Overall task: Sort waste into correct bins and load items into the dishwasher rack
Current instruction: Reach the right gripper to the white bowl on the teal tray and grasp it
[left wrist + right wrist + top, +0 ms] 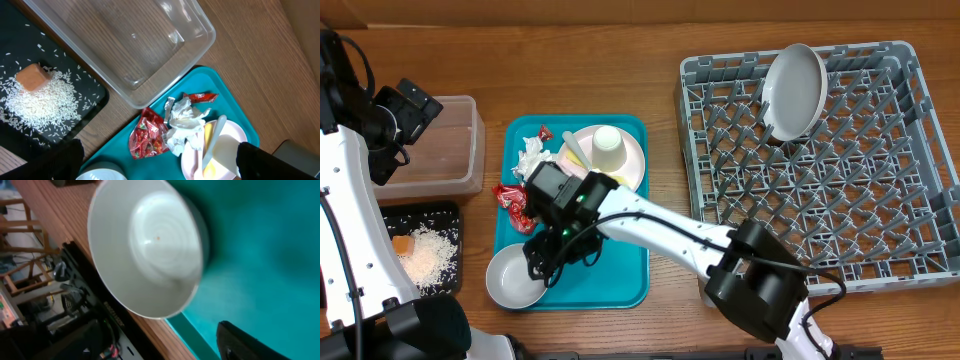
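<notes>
the right gripper (546,262), mostly open, whether closing not discernible, was placed at the white bowl (508,281) in the teal tray's (615,272) near left corner, seemingly for racking.

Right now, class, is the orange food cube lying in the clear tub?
No: the orange food cube sits among rice grains in the black tray, beside the clear tub.
</notes>
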